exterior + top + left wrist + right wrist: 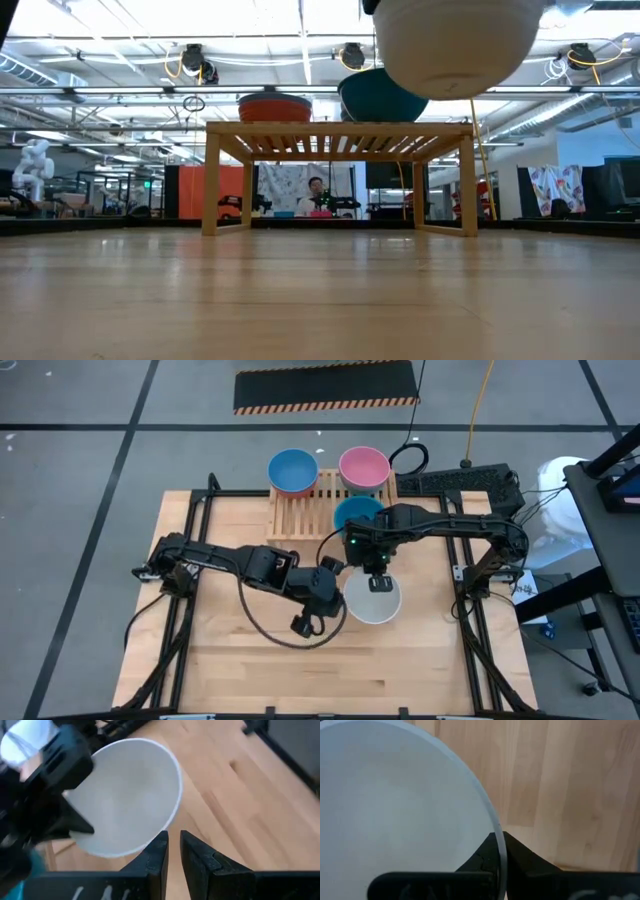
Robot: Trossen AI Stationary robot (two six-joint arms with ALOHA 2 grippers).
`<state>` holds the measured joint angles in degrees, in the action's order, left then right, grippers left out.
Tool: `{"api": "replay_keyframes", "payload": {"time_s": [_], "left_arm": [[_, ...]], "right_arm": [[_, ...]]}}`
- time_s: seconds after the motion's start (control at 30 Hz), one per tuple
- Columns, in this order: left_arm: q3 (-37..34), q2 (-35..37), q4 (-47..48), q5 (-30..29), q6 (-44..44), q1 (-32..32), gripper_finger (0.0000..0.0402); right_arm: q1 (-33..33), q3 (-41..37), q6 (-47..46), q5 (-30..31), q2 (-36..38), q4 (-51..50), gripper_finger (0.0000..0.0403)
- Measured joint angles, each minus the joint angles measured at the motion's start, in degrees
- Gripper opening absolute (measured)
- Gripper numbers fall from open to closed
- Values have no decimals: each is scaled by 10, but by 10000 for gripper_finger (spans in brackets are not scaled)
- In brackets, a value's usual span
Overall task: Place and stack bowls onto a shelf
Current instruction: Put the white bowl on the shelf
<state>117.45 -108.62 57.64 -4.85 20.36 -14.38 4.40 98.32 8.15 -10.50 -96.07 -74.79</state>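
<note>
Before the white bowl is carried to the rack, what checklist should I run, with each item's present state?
1. Right gripper shut on the white bowl's rim: ok.
2. White bowl lifted off the table, per the low view: ok.
3. Left gripper beside the bowl, not touching it: ok.
4. Free slats on the shelf in front of the light blue bowl: ok.
5. Teal bowl and pink bowl upright for stacking: ok.

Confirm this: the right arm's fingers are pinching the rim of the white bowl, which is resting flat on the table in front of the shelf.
Not quite. The white bowl is lifted clear of the table, as the low view shows. The rest holds: the right gripper has its fingers pinched on the rim, in front of the shelf.
</note>
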Motion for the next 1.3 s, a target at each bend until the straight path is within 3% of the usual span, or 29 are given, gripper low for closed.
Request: {"api": "replay_keyframes", "payload": {"time_s": [0.23,0.47,1.2,1.3], "left_arm": [[1,-13,43,3,86,7,56],[-2,-26,28,3,173,0,56],[-2,-39,18,8,228,7,56],[-2,-44,15,19,232,8,56]], "right_arm": [[0,0,-19,2,0,30,0],[-1,-1,-41,-1,0,31,0],[-31,-3,-21,2,0,34,0],[-35,-22,-16,-31,0,51,0]]}}
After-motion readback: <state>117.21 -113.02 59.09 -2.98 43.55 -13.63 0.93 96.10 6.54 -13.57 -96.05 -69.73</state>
